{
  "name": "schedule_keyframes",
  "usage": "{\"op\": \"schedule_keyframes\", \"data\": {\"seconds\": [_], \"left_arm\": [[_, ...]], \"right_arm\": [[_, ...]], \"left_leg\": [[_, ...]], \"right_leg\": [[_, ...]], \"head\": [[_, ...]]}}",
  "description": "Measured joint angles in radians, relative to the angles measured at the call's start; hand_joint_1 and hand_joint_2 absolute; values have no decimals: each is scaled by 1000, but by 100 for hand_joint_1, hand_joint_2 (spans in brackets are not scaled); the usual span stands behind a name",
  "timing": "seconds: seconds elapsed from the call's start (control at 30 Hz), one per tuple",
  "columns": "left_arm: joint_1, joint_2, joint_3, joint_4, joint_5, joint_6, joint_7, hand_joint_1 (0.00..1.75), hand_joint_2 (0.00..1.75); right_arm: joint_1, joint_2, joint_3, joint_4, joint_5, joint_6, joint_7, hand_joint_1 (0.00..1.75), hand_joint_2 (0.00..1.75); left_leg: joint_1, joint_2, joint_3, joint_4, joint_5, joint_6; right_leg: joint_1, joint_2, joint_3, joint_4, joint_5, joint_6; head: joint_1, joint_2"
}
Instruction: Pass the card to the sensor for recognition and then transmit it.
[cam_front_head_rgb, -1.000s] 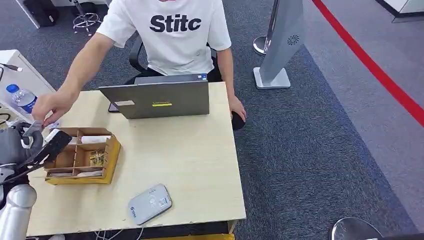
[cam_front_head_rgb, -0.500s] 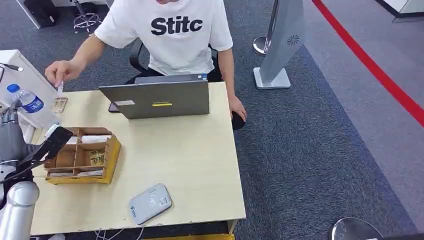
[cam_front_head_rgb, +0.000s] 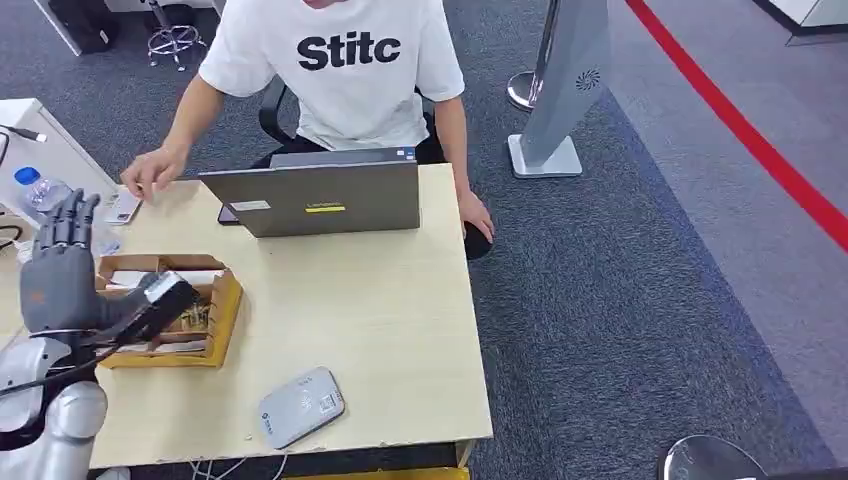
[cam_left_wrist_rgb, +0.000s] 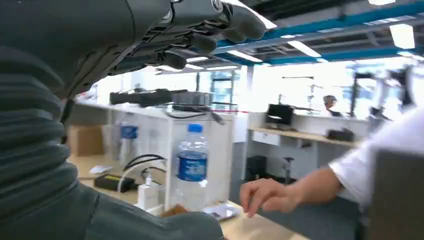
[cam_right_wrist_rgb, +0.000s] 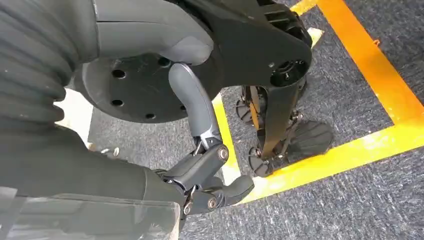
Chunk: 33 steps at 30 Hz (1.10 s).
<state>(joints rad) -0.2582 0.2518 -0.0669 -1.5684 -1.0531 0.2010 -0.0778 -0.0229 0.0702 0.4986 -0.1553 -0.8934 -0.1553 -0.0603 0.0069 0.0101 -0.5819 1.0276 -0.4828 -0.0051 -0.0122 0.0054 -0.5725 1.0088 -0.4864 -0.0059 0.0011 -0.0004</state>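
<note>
Even, bright indoor light fills the head view, with soft, short shadows under the laptop (cam_front_head_rgb: 318, 198) and the wooden organiser box (cam_front_head_rgb: 170, 318) on the table (cam_front_head_rgb: 380, 330). The left hand (cam_front_head_rgb: 62, 275) there is sharp. In the left wrist view, ceiling strip lamps (cam_left_wrist_rgb: 310, 47) and windows beyond the left hand blow out to white glare; the person's hand (cam_left_wrist_rgb: 267, 196) and sleeve (cam_left_wrist_rgb: 385, 150) are motion-blurred, the water bottle (cam_left_wrist_rgb: 191, 167) slightly soft. The right wrist view is evenly lit, the right hand (cam_right_wrist_rgb: 200, 170) crisp, its near cover blurred
</note>
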Motion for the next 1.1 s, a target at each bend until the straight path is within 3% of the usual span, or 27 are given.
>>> {"op": "schedule_keyframes", "data": {"seconds": [0.07, 0.17, 0.37, 0.63, 0.83, 0.97, 1.03, 1.1], "left_arm": [[26, 37, -77, -73, -46, -74, -15, 0, 175], [67, 93, -169, -155, -70, -114, -35, 0, 175], [146, 182, -255, -209, -86, -184, -42, 0, 175], [246, 206, -324, -147, -132, -129, -48, 0, 175], [272, 252, -329, -138, -115, -220, -15, 0, 175], [285, 278, -329, -127, -112, -241, -8, 0, 175], [289, 282, -329, -114, -112, -225, 3, 0, 175], [291, 271, -314, -82, -132, -112, 18, 0, 175]], "right_arm": [[1, 0, 0, 2, -5, 3, -8, 0, 175], [5, 0, 0, 5, -6, 3, -8, 0, 175], [6, 0, 1, 8, -3, 4, -5, 0, 175], [7, -21, 16, 9, 2, 44, 25, 0, 175], [8, -25, 28, 10, 2, 49, 24, 0, 175], [7, -28, 29, 12, 2, 50, 24, 0, 175], [7, -28, 29, 13, 2, 50, 24, 0, 175], [8, -29, 30, 13, 2, 49, 25, 0, 175]], "left_leg": [[0, 1, 0, 0, 0, 0], [0, 1, 0, 0, 0, 0], [1, 1, 1, -1, 0, 0], [0, 0, 0, -1, 0, 0], [0, 0, 0, 0, 0, 0], [1, -2, 0, -1, 0, 0], [1, -2, 0, -1, 0, 0], [1, -2, 0, -1, 0, 0]], "right_leg": [[0, 1, 0, 0, 0, 0], [0, 1, 0, 0, 0, 0], [0, 1, 0, 0, 0, 0], [0, 0, 0, 0, -1, 0], [0, -1, 0, 0, -1, 0], [0, -2, 0, 0, -1, 0], [0, -2, 0, 0, -1, 0], [0, -2, 0, 0, -1, 0]], "head": [[0, 0], [0, 0], [0, 0], [0, 0], [0, 0], [0, 0], [0, 0], [0, 0]]}}
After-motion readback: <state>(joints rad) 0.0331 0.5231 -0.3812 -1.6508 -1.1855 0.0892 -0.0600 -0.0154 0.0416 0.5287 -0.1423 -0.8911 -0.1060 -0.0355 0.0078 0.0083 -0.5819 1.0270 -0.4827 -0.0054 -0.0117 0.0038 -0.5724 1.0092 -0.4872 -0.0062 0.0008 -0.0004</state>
